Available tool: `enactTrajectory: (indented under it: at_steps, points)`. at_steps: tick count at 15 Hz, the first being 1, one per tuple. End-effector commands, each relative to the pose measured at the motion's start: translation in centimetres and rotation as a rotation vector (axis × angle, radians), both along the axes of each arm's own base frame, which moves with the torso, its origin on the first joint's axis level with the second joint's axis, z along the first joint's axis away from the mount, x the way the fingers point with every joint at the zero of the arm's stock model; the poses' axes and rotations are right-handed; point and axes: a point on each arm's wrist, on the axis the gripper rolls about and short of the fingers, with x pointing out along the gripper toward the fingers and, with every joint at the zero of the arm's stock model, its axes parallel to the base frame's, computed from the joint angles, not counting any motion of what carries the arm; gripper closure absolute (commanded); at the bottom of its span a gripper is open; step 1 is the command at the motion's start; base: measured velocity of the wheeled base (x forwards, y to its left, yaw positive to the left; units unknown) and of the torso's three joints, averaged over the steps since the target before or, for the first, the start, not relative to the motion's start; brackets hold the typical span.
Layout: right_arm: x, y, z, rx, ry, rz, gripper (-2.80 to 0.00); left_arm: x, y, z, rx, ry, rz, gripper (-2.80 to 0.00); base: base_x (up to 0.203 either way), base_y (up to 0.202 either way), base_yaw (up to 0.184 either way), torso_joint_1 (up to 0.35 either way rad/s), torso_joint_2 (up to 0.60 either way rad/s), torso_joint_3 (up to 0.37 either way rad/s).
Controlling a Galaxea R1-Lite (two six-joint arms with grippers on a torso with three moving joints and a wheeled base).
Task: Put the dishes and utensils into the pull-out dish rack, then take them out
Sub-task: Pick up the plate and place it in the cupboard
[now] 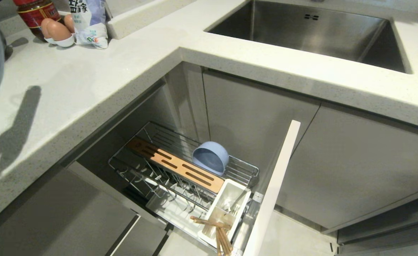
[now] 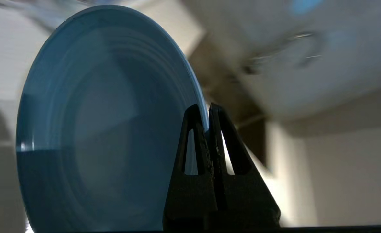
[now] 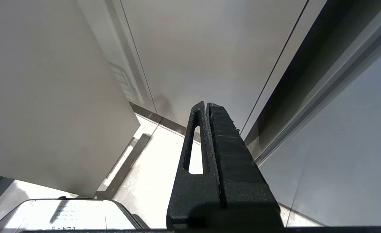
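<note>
plate (image 2: pixel 96 129): light blue, round, held on edge in the left hand (image 2: pixel 206 111); its face fills most of the left wrist view. At the far left edge of the head view a blue-grey curved shape shows over the bench (image 1: pixel 88 78), which may be this plate; I cannot tell for sure.
left hand: fingers pinched nearly together on the plate's rim, one pad on each face.
right hand (image 3: pixel 206 105): fingers together, holding nothing, hanging low by the cabinet fronts and floor, away from the work.
plate handling: judged stiff, glazed and smooth, so slippery under a thin pinch; fairly heavy for a rim hold and likely to swing or pivot about the pads. Breakable if it knocks the bench edge or wire.
where to hold: the rim, as now, pads well past the lip onto the flat band; keep the plate on edge so it drops between the wires.
rack (image 1: pixel 180 167): pulled out below the bench, wooden strip across it.
bowl (image 1: pixel 210 158): on its side in the rear of the rack, behind the strip.
chopsticks (image 1: pixel 216 229): in the white caddy (image 1: pixel 226 206) at the rack's front, tips sticking out.
risk: a fast swing could twist the plate out of the grip.
</note>
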Motion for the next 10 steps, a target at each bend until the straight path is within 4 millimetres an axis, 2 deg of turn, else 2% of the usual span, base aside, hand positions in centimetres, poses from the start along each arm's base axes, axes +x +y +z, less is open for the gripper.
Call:
enactTrajectory:
  at_steps: [1,3,6,8,10]
  points:
    - [0.0,0.0,0.0,0.000,0.000,0.000,0.00,1.4,-1.3,0.5,-0.110,0.001,-0.118,0.00,0.000,0.000,0.000,0.000,0.00,0.000]
    - [0.0,0.0,0.0,0.000,0.000,0.000,0.00,2.5,-2.5,0.9,-0.233,0.021,-0.233,0.00,0.000,0.000,0.000,0.000,0.00,0.000]
    - [0.0,0.0,0.0,0.000,0.000,0.000,0.00,3.9,-4.8,0.4,-0.309,0.097,-0.354,0.00,0.000,0.000,0.000,0.000,0.00,0.000]
    - [0.0,0.0,0.0,0.000,0.000,0.000,0.00,5.3,-7.0,-1.1,-0.309,0.169,-0.388,0.00,0.000,0.000,0.000,0.000,0.00,0.000]
    - [0.0,0.0,0.0,0.000,0.000,0.000,0.00,6.6,-9.6,-3.1,-0.295,0.228,-0.341,0.00,0.000,0.000,0.000,0.000,0.00,0.000]
